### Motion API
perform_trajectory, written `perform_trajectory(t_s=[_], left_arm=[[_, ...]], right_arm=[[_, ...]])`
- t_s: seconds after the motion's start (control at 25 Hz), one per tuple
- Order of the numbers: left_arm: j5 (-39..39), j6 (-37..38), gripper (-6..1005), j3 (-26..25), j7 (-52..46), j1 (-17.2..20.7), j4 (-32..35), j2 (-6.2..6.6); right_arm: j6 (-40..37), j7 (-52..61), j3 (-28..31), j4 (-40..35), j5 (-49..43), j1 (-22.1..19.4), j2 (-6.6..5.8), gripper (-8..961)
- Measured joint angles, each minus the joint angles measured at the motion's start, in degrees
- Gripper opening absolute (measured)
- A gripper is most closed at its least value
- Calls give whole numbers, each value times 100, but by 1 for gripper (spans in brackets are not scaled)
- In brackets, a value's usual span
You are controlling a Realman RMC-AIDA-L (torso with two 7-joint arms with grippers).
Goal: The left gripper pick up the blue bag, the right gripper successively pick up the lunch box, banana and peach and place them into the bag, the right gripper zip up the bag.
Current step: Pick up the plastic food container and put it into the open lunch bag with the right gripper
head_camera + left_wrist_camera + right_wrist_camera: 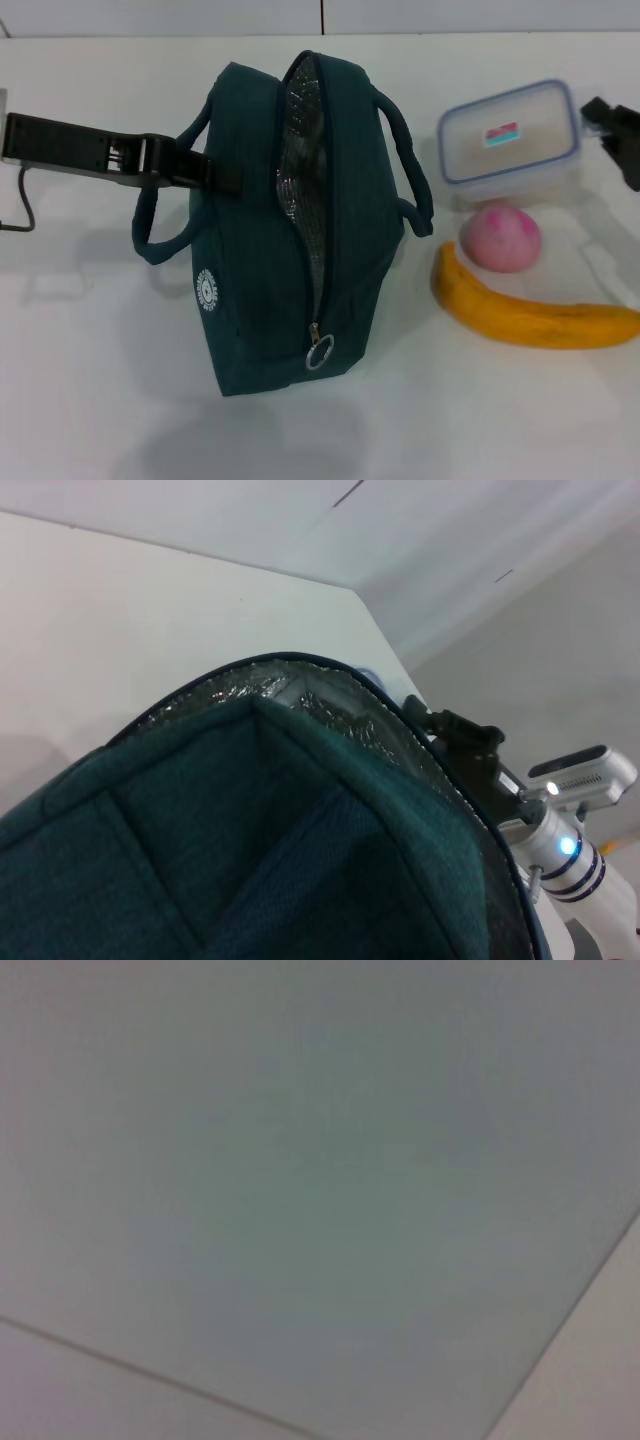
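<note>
Left gripper (222,172) reaches in from the robot's left, fingertips at the left wall of the blue bag (255,270), just by the near handle loop. Fingers look closed on the bag's fabric or handle, but the contact itself is hidden against the dark cloth, so I cannot tell for certain. Left wrist view shows teal fabric and foil lining in its lower half, so the gripper is hard against the bag.

Bag lies mid-table, zipper open, silver lining showing. The mouth's long axis runs away from the robot, ring pull at the near end.

Right of the bag, clear of it: lunch box (508,141) farthest back, peach (500,238) just in front of it, banana (530,312) nearest, long axis running left to right, touching or nearly touching the peach.

Right gripper (600,112) sits at the right edge, just beside the lunch box's right end; fingers are nearly closed.

Judgement: lunch box is first to go and lies directly left of the right gripper; the carry then goes leftward to the bag mouth
</note>
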Motion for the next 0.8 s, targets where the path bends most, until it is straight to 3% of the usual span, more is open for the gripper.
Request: perform_trajectory(t_s=[0.32, 0.8], left_arm=[[-12, 4, 43, 0, -33, 16, 0, -41], [-12, 78, 44, 9, -165, 15, 1, -64]], right_arm=[[-573, 16, 9, -3, 591, -412, -40, 112], [-1473, 316, 78, 143, 1017, -665, -37, 133]])
